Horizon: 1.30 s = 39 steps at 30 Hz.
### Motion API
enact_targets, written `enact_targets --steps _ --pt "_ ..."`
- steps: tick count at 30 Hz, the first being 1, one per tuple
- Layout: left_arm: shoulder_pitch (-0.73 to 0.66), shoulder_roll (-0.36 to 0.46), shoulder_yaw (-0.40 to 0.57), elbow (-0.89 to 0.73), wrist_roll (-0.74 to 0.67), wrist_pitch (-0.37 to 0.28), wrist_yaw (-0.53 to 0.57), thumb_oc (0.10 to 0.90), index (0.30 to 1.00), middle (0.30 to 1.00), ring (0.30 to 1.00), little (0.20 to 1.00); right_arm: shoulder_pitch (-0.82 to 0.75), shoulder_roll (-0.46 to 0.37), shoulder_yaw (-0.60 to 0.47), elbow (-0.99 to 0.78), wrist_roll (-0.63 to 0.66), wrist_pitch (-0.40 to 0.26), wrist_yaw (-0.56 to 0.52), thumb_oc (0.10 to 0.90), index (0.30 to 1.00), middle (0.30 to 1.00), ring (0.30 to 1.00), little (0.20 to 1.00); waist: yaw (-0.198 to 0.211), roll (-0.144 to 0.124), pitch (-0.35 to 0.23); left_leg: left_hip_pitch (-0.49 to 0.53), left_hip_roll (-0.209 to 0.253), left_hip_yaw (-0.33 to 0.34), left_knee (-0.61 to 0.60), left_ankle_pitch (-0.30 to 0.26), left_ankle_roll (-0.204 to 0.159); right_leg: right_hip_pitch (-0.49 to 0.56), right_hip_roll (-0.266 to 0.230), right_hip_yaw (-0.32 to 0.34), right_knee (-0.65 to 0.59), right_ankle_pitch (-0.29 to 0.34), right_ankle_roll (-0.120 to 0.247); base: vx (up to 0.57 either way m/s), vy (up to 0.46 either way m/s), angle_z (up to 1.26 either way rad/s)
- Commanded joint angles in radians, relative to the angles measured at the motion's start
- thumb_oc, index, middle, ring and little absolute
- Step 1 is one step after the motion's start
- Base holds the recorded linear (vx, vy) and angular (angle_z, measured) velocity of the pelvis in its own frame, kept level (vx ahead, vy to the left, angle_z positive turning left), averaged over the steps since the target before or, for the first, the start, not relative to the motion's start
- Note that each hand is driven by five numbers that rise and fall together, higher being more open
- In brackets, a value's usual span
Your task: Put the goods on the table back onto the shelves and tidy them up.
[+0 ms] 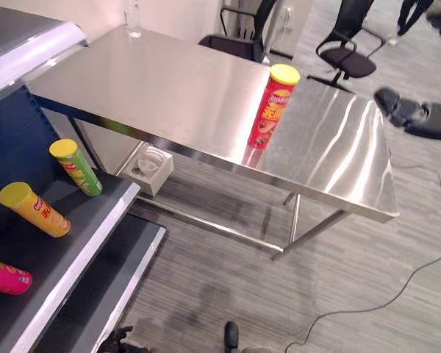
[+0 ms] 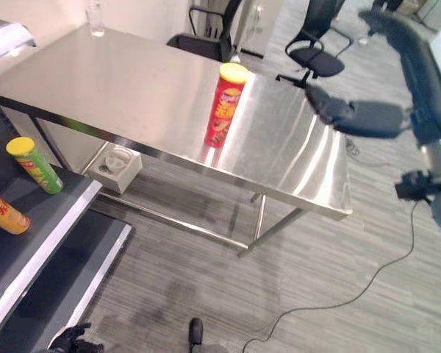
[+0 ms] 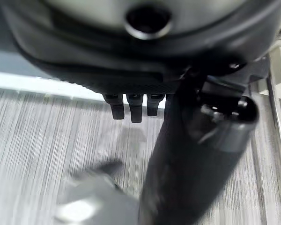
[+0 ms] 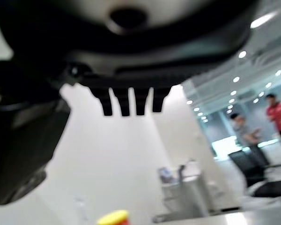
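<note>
A red chip can with a yellow lid stands upright near the front edge of the steel table. Its lid shows past my right hand's straight fingers. My right hand hovers open above the table's right end, to the right of the can and apart from it, holding nothing. On the dark shelf at the left stand a green can, a yellow-orange can and a pink can. My left hand hangs open low over the striped floor, empty.
A clear bottle stands at the table's far corner. A white box sits under the table beside the shelf. Black office chairs stand beyond the table. Two people stand far off in the room.
</note>
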Motion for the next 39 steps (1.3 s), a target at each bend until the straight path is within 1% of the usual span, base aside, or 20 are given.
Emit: enact_targets --steps 1,2,4,7,11,18,21,22,23,24,25,26,28,29,31,32,33,35,37,39 --pt "-0.022 0.021 -0.047 0.031 0.0 -0.037 0.012 0.8 0.9 0.9 0.9 0.9 -0.133 -0.058 -0.009 0.06 0.062 -0.048 -0.052 0.8 0.9 0.9 0.9 0.9 0.037 0.018 -0.063 -0.088 -0.009 0.07 0.021 0.06 -0.067 0.057 0.085 -0.012 0.092 -0.149 0.031 0.05 0.001 -0.26" --pt "-0.021 0.023 -0.064 0.024 0.003 -0.039 0.008 0.8 0.9 0.9 0.9 0.9 -0.164 -0.053 0.02 0.058 0.051 -0.05 -0.054 0.8 0.9 0.9 0.9 0.9 0.046 0.026 -0.055 -0.109 -0.027 0.063 0.023 0.065 -0.067 0.057 0.095 -0.001 0.108 -0.154 0.033 0.12 0.048 -0.32" --pt "0.006 -0.001 -0.068 0.03 0.013 -0.036 0.004 0.8 0.9 0.9 0.9 0.9 -0.192 -0.014 0.044 0.066 0.024 -0.038 -0.065 0.8 0.9 0.9 0.9 0.9 0.046 0.055 -0.063 -0.069 -0.034 0.056 -0.003 0.064 -0.041 0.066 0.112 0.025 0.144 -0.187 0.027 0.19 0.091 -0.27" --pt "0.024 -0.003 -0.073 0.042 0.029 -0.035 -0.007 0.8 0.9 0.9 0.9 0.9 -0.166 -0.017 0.019 0.027 -0.011 -0.036 -0.053 0.8 0.9 0.9 0.9 0.9 0.036 0.055 -0.083 -0.025 -0.031 0.059 -0.056 0.077 -0.036 0.073 0.104 0.017 0.163 -0.208 0.027 0.16 0.064 -0.1" --pt "0.008 -0.006 -0.078 0.048 0.034 -0.035 -0.006 0.8 0.9 0.9 0.9 0.9 -0.224 -0.009 0.084 0.017 -0.012 -0.038 -0.045 0.8 0.9 0.9 0.9 0.9 0.029 0.064 -0.105 0.028 -0.024 0.079 -0.135 0.102 -0.035 0.074 0.092 0.02 0.173 -0.208 0.036 0.14 0.053 -0.05" --pt "0.0 -0.01 -0.096 0.026 0.041 -0.04 -0.003 0.8 0.9 0.9 0.9 0.9 -0.295 0.005 0.156 0.023 -0.021 -0.034 -0.039 0.8 0.9 0.9 0.9 0.9 0.028 0.079 -0.112 0.074 -0.024 0.108 -0.159 0.083 -0.02 0.073 0.068 0.019 0.225 -0.215 0.058 0.1 0.062 -0.22" --pt "0.008 -0.014 -0.101 0.019 0.04 -0.04 -0.005 0.8 0.9 0.9 0.9 0.9 -0.3 0.02 0.163 0.034 -0.028 -0.03 -0.037 0.8 0.9 0.9 0.9 0.9 0.032 0.084 -0.111 0.114 -0.037 0.115 -0.16 0.051 -0.002 0.04 0.038 -0.004 0.363 -0.214 0.088 0.13 0.093 -0.02" --pt "0.013 -0.016 -0.102 0.016 0.039 -0.038 -0.005 0.8 0.9 0.9 0.9 0.9 -0.301 0.025 0.158 0.031 -0.028 -0.03 -0.035 0.8 0.9 0.9 0.9 0.9 0.033 0.086 -0.106 0.126 -0.042 0.116 -0.157 0.044 0.007 0.018 0.023 -0.016 0.426 -0.161 0.103 0.06 0.053 -0.06" --pt "0.013 -0.016 -0.102 0.016 0.039 -0.038 -0.005 0.8 0.9 0.9 0.9 0.9 -0.299 0.026 0.157 0.03 -0.028 -0.03 -0.035 0.8 0.9 0.9 0.9 0.9 0.034 0.085 -0.105 0.125 -0.043 0.117 -0.157 0.045 0.008 0.014 0.022 -0.014 0.434 -0.163 0.105 0.03 0.06 -0.12" --pt "0.014 -0.016 -0.105 0.014 0.038 -0.036 -0.005 0.8 0.9 0.9 0.9 0.9 -0.304 0.034 0.157 0.021 -0.026 -0.03 -0.034 0.8 0.9 0.9 0.9 0.9 0.034 0.086 -0.092 0.132 -0.047 0.12 -0.154 0.044 0.019 -0.019 0.007 -0.02 0.523 -0.1 0.119 0.0 0.107 -0.06" --pt "0.014 -0.011 -0.108 0.016 0.041 -0.03 -0.005 0.8 0.9 0.9 0.9 0.9 -0.31 0.045 0.158 0.009 -0.025 -0.028 -0.032 0.8 0.9 0.9 0.9 0.9 0.025 0.108 -0.065 0.153 -0.03 0.118 -0.154 0.046 0.032 -0.085 0.004 -0.039 0.682 -0.063 0.119 0.01 0.121 -0.16" --pt "0.018 -0.006 -0.103 0.02 0.044 -0.027 -0.005 0.8 0.9 0.9 0.9 0.9 -0.305 0.054 0.16 0.007 -0.022 -0.029 -0.026 0.8 0.9 0.9 0.9 0.9 0.024 0.118 -0.057 0.158 -0.023 0.114 -0.153 0.047 0.034 -0.123 0.0 -0.046 0.749 -0.077 0.111 0.03 0.085 0.0" --pt "0.027 -0.003 -0.092 0.025 0.046 -0.026 -0.006 0.8 0.9 0.9 0.9 0.9 -0.291 0.064 0.154 -0.003 -0.02 -0.028 -0.015 0.8 0.9 0.9 0.9 0.9 0.024 0.121 -0.055 0.161 -0.017 0.112 -0.153 0.046 0.031 -0.148 -0.023 -0.059 0.779 -0.094 0.104 0.04 -0.04 0.07" --pt "0.027 0.001 -0.08 0.028 0.047 -0.027 -0.007 0.8 0.9 0.9 0.9 0.9 -0.273 0.064 0.143 -0.021 -0.017 -0.024 -0.003 0.8 0.9 0.9 0.9 0.9 0.028 0.123 -0.058 0.164 -0.002 0.109 -0.154 0.042 0.015 -0.161 -0.067 -0.079 0.718 -0.127 0.093 0.08 -0.139 0.06" --pt "0.007 0.003 -0.085 0.028 0.044 -0.033 -0.002 0.8 0.9 0.9 0.9 0.9 -0.252 0.049 0.124 -0.034 0.017 -0.023 0.003 0.8 0.9 0.9 0.9 0.9 0.015 0.113 -0.056 0.155 0.007 0.088 -0.153 0.038 -0.012 -0.15 -0.064 -0.055 0.56 -0.171 0.086 0.07 -0.173 -0.06" --pt "0.006 0.003 -0.087 0.028 0.044 -0.033 -0.002 0.8 0.9 0.9 0.9 0.9 -0.247 0.048 0.119 -0.034 0.018 -0.023 0.004 0.8 0.9 0.9 0.9 0.9 0.014 0.115 -0.056 0.156 0.01 0.085 -0.152 0.037 -0.013 -0.143 -0.061 -0.059 0.55 -0.169 0.085 0.06 -0.204 0.09" --pt "-0.003 0.015 -0.099 0.028 0.055 -0.041 0.001 0.8 0.9 0.9 0.9 0.9 -0.239 0.032 0.107 -0.028 0.053 -0.032 0.0 0.8 0.9 0.9 0.9 0.9 0.005 0.088 -0.069 0.152 0.001 0.076 -0.154 0.025 -0.029 -0.088 -0.05 -0.009 0.327 -0.159 0.108 0.1 -0.211 0.24" --pt "0.004 0.009 -0.082 0.035 0.055 -0.04 0.011 0.8 0.9 0.9 0.9 0.9 -0.208 0.048 0.083 -0.044 0.061 -0.028 0.007 0.8 0.9 0.9 0.9 0.9 0.014 0.068 -0.094 0.16 0.006 0.08 -0.16 0.014 -0.04 -0.039 -0.044 -0.001 0.244 -0.158 0.105 0.12 -0.188 0.42" --pt "0.005 -0.001 -0.071 0.043 0.043 -0.037 0.016 0.8 0.9 0.9 0.9 0.9 -0.192 0.052 0.075 -0.058 0.066 -0.032 0.011 0.8 0.9 0.9 0.9 0.9 0.017 0.064 -0.11 0.162 0.019 0.084 -0.165 0.017 -0.05 -0.02 -0.038 -0.004 0.213 -0.147 0.104 0.06 -0.162 0.41" --pt "0.0 -0.022 -0.077 0.044 0.039 -0.038 0.02 0.8 0.9 0.9 0.9 0.9 -0.172 0.046 0.067 -0.086 0.089 -0.03 0.031 0.8 0.9 0.9 0.9 0.9 0.014 0.06 -0.119 0.143 0.043 0.076 -0.17 0.036 -0.068 -0.011 -0.023 -0.001 0.161 -0.108 0.1 0.0 -0.249 0.15"
